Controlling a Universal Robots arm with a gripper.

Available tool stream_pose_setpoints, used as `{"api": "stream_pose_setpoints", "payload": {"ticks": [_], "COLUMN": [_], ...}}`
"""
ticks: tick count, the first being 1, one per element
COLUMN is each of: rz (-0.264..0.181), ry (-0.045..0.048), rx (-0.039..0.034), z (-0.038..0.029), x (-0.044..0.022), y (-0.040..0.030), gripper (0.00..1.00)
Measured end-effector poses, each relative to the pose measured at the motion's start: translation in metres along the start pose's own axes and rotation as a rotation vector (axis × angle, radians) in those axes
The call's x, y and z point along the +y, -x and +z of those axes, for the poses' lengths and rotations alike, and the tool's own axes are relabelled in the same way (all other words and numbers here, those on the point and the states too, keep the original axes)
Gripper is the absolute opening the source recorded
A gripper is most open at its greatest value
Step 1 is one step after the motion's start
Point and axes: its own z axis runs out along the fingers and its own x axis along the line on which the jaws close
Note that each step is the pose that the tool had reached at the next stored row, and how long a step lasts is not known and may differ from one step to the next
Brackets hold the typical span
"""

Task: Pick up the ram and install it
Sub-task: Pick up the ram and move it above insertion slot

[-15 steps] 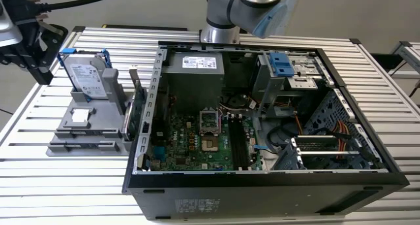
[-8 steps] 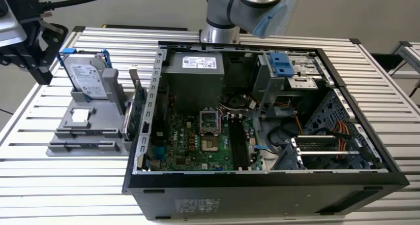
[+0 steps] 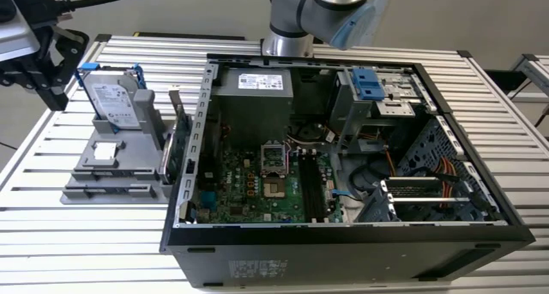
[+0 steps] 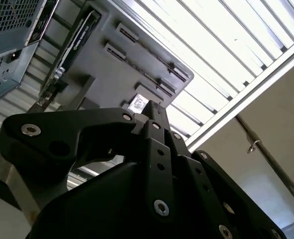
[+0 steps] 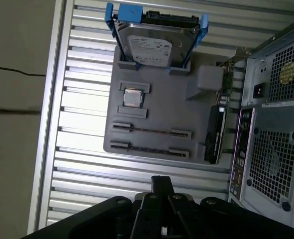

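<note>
— What is judged likely to go wrong here?
— The ram (image 5: 151,131) is stood on edge in a slot of the grey tray (image 5: 156,107), at the exterior view's left of the open case (image 3: 343,249). If it is approached off-line, the thin stick could be struck, tilted or jammed in its holders.
— And the pincer?
— The pincer (image 5: 161,183) is held above the surface (image 5: 82,174), apart from the tray. It appears pressed together, and nothing is gripped or touched.

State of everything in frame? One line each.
ram, on edge in the fixture, not gripped
hard drive, upright in fixture
processor chip, lying in fixture pocket
expansion card, standing in fixture
computer case, side open
gripper, apart from ram
</note>
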Motion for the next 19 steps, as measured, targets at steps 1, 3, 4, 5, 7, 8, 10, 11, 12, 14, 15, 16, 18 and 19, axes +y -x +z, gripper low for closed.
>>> {"api": "stream_pose_setpoints", "payload": {"ticks": [1,3,4,5,7,8,10,11,12,14,15,16,18,19], "rz": [-0.005,-0.016,-0.02,-0.024,-0.03,-0.033,-0.039,-0.042,-0.045,-0.053,-0.055,-0.056,-0.06,-0.061], "ry": [0.0,-0.0001,-0.0001,-0.0002,-0.0005,-0.0009,-0.0016,-0.0021,-0.0022,-0.0026,-0.0027,-0.0027,-0.0027,-0.0027], "rx": [0.0001,0.0007,0.0009,0.0011,0.0015,0.0016,0.002,0.0021,0.0024,0.0027,0.0028,0.0029,0.0031,0.0032], "z": [0.0,0.0,0.0,0.0,0.0,0.0,0.0,0.0,0.0,0.0,0.0,0.0,0.0,0.0], "x": [0.0,0.0,0.0,0.0,0.0,0.0,0.0,-0.0001,-0.0001,0.0,0.0,0.0,0.0,0.0], "y": [0.0,0.0,0.0,0.0,0.0,0.0,0.0,0.0001,0.0001,0.0,0.0,0.0,0.0,0.0], "gripper": [0.0,0.0,0.0,0.0,0.0,0.0,0.0,0.0,0.0,0.0,0.0,0.0,0.0,0.0]}}
